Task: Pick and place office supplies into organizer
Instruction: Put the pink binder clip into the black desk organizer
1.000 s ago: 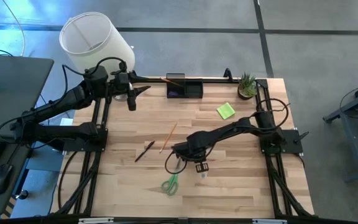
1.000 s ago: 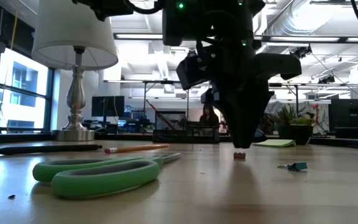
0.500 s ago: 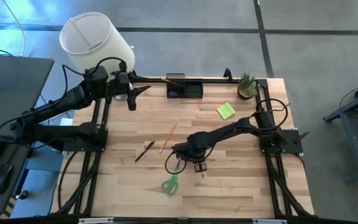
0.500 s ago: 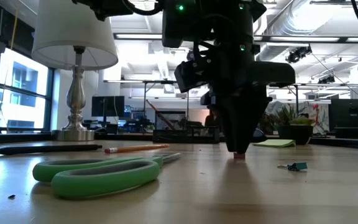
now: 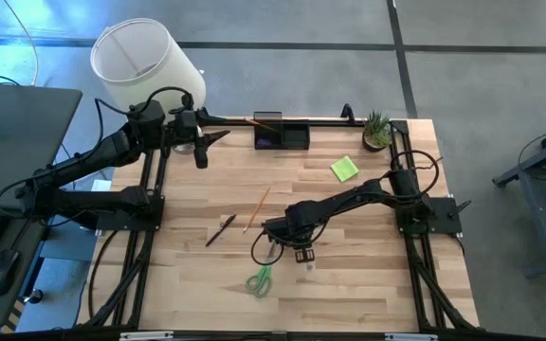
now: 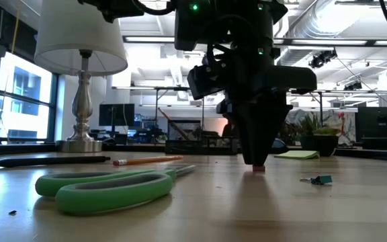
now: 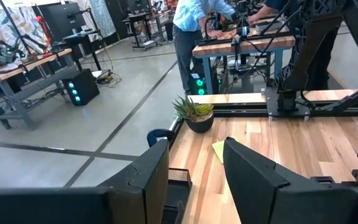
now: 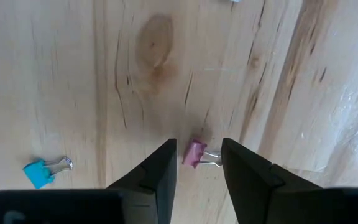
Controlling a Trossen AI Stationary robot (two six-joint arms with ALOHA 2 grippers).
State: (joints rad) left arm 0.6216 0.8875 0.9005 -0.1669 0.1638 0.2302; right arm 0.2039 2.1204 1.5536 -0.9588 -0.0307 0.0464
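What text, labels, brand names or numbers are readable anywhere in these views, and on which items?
None readable.
Sticky-note pad: no writing visible.
Organizer: no label visible.
Scissors: no brand mark visible.
Pink binder clip and blue binder clip: plain.
Posters in the room behind: too blurred to read.

The tabletop (image 5: 349,275) is made of light wood boards. A lamp (image 5: 145,62) with a big white shade stands just off the tabletop's far left corner. A small plant (image 5: 377,130) in a dark pot sits at its far right corner. Far behind the tabletop, a person (image 7: 191,25) leans over another wooden bench (image 7: 247,46).
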